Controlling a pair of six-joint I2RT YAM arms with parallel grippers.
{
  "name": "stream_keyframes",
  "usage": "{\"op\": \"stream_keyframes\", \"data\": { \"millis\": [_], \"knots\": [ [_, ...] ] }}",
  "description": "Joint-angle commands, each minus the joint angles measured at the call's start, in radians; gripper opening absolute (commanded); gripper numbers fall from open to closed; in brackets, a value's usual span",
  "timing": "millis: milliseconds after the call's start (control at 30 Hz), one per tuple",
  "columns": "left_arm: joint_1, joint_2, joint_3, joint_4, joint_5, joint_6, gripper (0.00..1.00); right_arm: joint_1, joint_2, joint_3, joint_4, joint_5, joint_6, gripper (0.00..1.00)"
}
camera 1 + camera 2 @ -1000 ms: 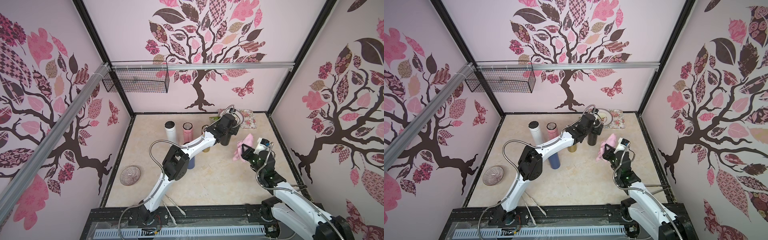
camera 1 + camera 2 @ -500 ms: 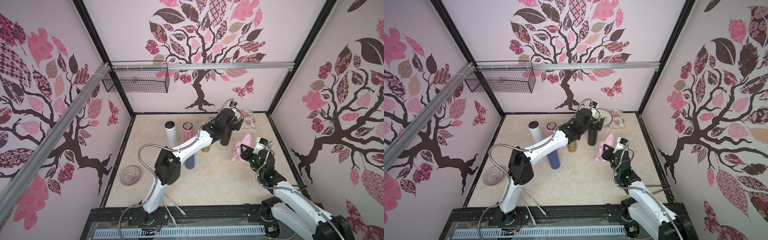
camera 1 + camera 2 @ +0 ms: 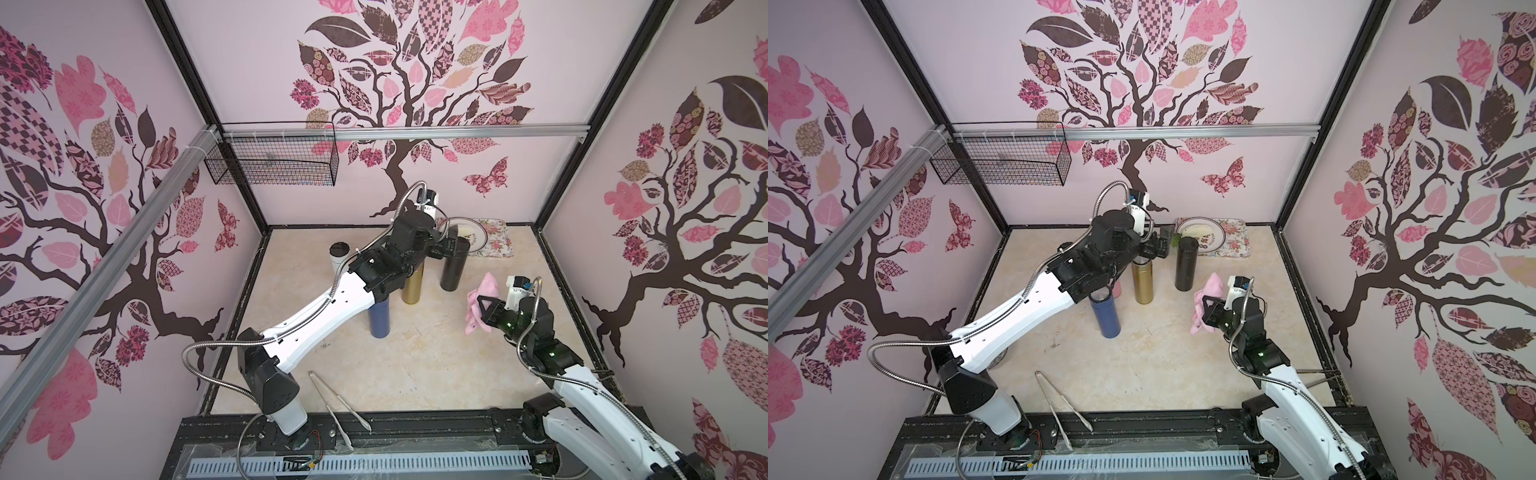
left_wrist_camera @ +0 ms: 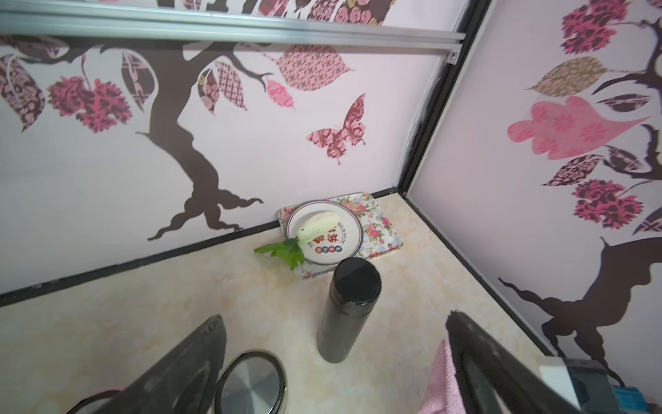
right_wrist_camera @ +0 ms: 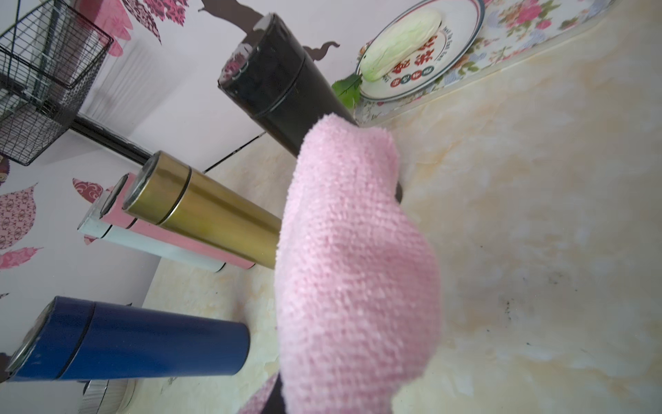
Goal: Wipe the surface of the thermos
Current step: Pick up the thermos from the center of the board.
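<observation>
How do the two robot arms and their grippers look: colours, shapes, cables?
Both the left arm and the right arm have white shell links with black joint housings. A silver corrugated cable runs along each. The left gripper and right gripper are black with tapering fingers. Small green lights glow on the right arm's joints.

Plate (image 4: 350, 223), far right: large red Chinese characters, small lettering along rim; both too blurred to read.
</observation>
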Motion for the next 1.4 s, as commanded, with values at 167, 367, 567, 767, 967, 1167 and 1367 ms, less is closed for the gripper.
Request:
{"op": "stream_keyframes", "data": {
  "millis": [167, 367, 567, 767, 967, 1167, 1367],
  "knots": [
    [0.074, 0.026, -0.105, -0.115, 0.045, -0.055, 0.96, -0.005, 0.051, 0.021, -0.012, -0.094, 0.039, 0.0],
    [0.085, 0.074, -0.097, -0.113, 0.058, -0.068, 0.96, -0.005, 0.096, 0.019, 0.027, -0.112, 0.047, 0.0],
    [0.095, 0.123, -0.085, -0.136, 0.064, -0.114, 0.96, -0.005, 0.124, 0.013, 0.043, -0.124, 0.047, 0.0],
    [0.112, 0.152, -0.098, -0.141, 0.07, -0.139, 0.96, -0.004, 0.123, -0.008, 0.056, -0.119, 0.048, 0.0],
    [0.114, 0.165, -0.124, -0.114, 0.085, -0.142, 0.93, -0.005, 0.137, -0.023, 0.073, -0.118, 0.051, 0.0],
    [0.115, 0.197, -0.126, -0.105, 0.084, -0.144, 0.86, -0.005, 0.169, -0.031, 0.106, -0.128, 0.057, 0.0],
    [0.114, 0.225, -0.123, -0.1, 0.083, -0.142, 0.85, -0.005, 0.181, -0.034, 0.118, -0.128, 0.056, 0.0]
  ]
}}
